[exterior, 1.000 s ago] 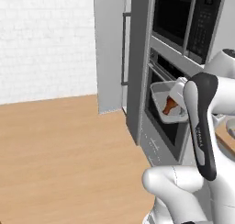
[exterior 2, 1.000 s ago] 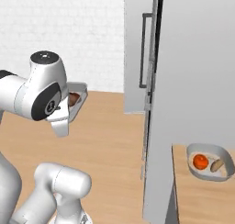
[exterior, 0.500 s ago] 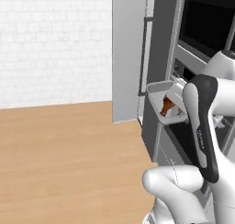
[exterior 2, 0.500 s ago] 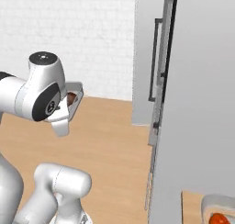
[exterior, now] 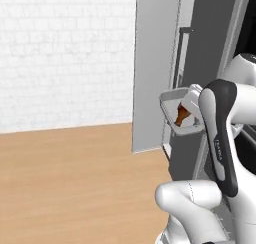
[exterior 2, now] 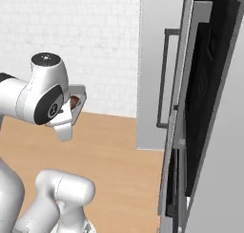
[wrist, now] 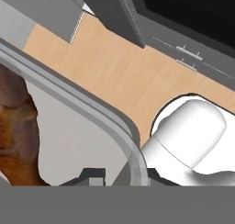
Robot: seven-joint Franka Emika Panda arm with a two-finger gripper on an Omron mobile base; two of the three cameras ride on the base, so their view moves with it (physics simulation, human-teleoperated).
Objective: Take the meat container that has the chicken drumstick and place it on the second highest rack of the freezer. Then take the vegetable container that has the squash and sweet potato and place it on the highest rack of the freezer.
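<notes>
Right of middle in the left base view, saw a gray tray [exterior: 172, 104] held up in the air by the gripper [exterior: 196, 104], with a brown drumstick [exterior: 182, 116] lying in it. Jaws narrow, pinched on the tray's rim near a corner. Behind it, at upper middle, stood a tall gray freezer [exterior: 155, 63] with a long dark handle [exterior: 180, 58], door open. Below, a wood floor [exterior: 75, 183]; at upper left, a white brick wall [exterior: 60, 53]. At left of the hand view, found the drumstick [wrist: 16, 140] inside the tray [wrist: 82, 140], rim curving past the fingertips [wrist: 94, 176]. At left middle of the right base view, saw the tray [exterior 2: 78, 97] just past the arm.
</notes>
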